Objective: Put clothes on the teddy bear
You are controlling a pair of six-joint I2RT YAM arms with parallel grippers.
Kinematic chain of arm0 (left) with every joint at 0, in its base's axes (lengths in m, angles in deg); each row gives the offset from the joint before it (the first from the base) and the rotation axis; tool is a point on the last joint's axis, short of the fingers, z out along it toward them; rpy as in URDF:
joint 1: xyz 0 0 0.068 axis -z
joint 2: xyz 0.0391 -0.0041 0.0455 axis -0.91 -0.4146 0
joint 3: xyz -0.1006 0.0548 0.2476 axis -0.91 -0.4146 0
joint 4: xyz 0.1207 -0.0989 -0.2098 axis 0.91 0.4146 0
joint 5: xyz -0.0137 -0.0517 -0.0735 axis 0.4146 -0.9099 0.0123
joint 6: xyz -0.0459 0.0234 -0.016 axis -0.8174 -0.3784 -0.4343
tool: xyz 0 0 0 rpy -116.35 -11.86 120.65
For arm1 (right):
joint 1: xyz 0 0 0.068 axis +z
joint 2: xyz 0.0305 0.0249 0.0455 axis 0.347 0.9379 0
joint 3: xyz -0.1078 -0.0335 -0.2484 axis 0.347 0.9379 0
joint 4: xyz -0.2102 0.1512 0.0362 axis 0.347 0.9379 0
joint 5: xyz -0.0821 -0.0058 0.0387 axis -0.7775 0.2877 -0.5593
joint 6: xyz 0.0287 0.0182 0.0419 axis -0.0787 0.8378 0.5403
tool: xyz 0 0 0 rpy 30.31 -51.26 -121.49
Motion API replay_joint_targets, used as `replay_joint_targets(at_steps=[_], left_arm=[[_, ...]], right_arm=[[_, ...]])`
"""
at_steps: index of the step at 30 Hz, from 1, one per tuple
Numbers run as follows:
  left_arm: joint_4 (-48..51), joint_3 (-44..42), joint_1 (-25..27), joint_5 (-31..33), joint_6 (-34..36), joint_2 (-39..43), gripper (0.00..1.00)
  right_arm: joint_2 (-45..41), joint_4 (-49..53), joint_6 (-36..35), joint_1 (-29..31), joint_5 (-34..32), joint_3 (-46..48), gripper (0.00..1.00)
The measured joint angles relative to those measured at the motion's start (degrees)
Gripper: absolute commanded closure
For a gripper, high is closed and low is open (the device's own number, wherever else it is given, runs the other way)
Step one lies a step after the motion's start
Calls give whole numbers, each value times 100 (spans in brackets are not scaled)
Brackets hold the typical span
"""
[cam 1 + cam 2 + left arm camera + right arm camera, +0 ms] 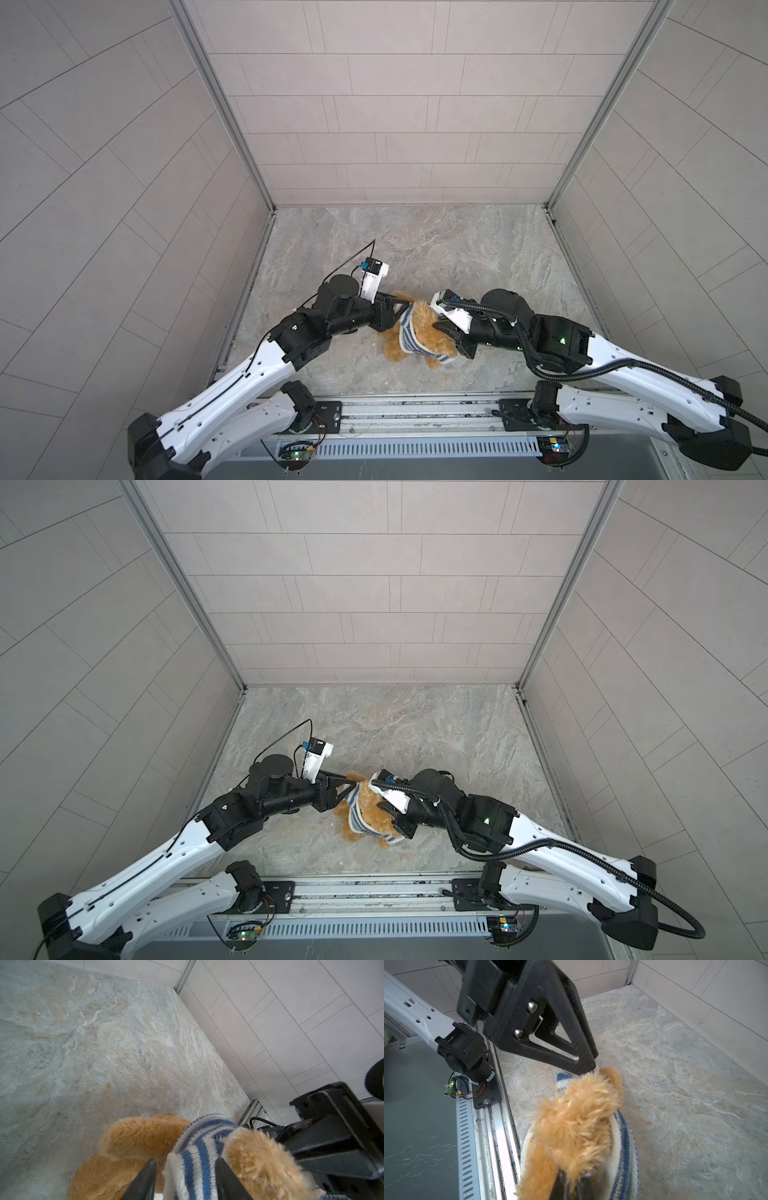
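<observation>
The golden-brown teddy bear (422, 322) (376, 818) lies on the stone floor near the front, between both arms. A blue-and-white striped shirt (405, 334) (355, 812) wraps part of its body. My left gripper (405, 309) (353, 789) reaches in from the left. In the left wrist view its jaws (186, 1160) are open, with the shirt between them, with bear fur (141, 1136) on both sides. My right gripper (436, 328) (384, 808) comes from the right. The right wrist view shows it (572, 1175) shut on a tuft of the bear (575, 1115), with the shirt (625, 1147) beside it.
A metal rail (415, 411) with the arm mounts runs along the front edge, close to the bear. Tiled walls enclose the floor on the left (249, 291), the right and the back. Bare stone floor (415, 249) stretches behind the bear. The two gripper heads sit close together.
</observation>
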Motion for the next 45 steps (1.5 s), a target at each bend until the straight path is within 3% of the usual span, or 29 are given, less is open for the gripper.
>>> replay_joint_targets(at_steps=[13,24,37,45], left_arm=[[-284,-334,-48,13,-334,-131,100],[-415,-796,-1235,-505,-673,-76,100],[-627,-1005,-1285,-597,-673,-514,100],[-1257,-1213,-1207,-555,-785,-479,99]], right_arm=[[20,68,-170,2,-256,2,100],[133,164,-610,356,-715,-101,100],[-166,39,-977,581,-848,33,100],[149,-33,-278,636,-1770,-155,100]])
